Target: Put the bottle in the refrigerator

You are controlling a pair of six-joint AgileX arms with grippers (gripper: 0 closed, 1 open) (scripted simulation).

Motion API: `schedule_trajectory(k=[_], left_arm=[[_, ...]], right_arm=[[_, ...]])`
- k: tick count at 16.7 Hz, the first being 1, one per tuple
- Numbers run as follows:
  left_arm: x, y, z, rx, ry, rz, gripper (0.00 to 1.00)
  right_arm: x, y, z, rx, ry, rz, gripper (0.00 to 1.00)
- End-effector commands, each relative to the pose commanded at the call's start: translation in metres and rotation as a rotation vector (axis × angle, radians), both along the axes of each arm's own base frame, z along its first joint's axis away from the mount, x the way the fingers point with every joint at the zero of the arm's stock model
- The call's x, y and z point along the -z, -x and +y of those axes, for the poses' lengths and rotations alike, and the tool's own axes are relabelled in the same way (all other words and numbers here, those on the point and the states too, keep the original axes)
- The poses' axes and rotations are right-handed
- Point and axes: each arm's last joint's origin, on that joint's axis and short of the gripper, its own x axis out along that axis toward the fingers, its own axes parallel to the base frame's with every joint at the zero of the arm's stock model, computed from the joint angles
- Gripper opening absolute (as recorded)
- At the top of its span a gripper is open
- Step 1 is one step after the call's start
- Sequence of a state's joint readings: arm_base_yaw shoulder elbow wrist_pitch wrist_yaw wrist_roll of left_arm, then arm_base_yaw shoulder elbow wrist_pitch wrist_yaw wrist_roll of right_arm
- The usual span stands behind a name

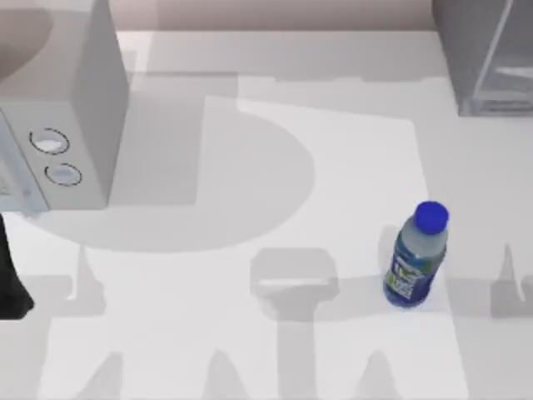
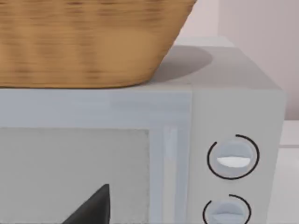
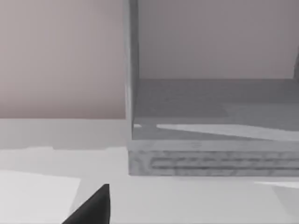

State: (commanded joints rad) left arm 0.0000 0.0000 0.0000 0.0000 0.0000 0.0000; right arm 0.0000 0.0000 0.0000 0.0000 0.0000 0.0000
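Bottle [image 1: 415,258] upright, alone, well clear of the fridge [image 1: 487,54] at the far right: one of each. It looks light, slick and squashy, so grip mid-body. Left wrist: one microwave [image 2: 187,154], one basket [image 2: 88,42]. Right wrist: the fridge stands open. Whether either gripper is open or closed, I cannot tell

white bench [image 1: 250,350] with soft grey shadows, pale pinkish wall [image 1: 275,12] behind, white box with two dials [image 1: 75,125] at left, wicker basket [image 2: 84,42] on top

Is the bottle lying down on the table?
No, the bottle stands upright on the table in the top view, with its blue cap on top.
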Motion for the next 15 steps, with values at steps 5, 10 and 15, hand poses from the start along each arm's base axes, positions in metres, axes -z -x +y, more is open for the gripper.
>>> schedule_trajectory(k=[5, 10, 15], left_arm=[[0.000, 0.000, 0.000, 0.000, 0.000, 0.000, 1.00], [0.000, 0.000, 0.000, 0.000, 0.000, 0.000, 1.00], [0.000, 0.000, 0.000, 0.000, 0.000, 0.000, 1.00]], right_arm=[[-0.005, -0.002, 0.002, -0.028, -0.004, -0.021, 1.00], [-0.007, -0.017, 0.008, -0.137, 0.004, -0.014, 1.00], [0.006, -0.040, 0.019, -0.292, 0.031, 0.047, 1.00]])
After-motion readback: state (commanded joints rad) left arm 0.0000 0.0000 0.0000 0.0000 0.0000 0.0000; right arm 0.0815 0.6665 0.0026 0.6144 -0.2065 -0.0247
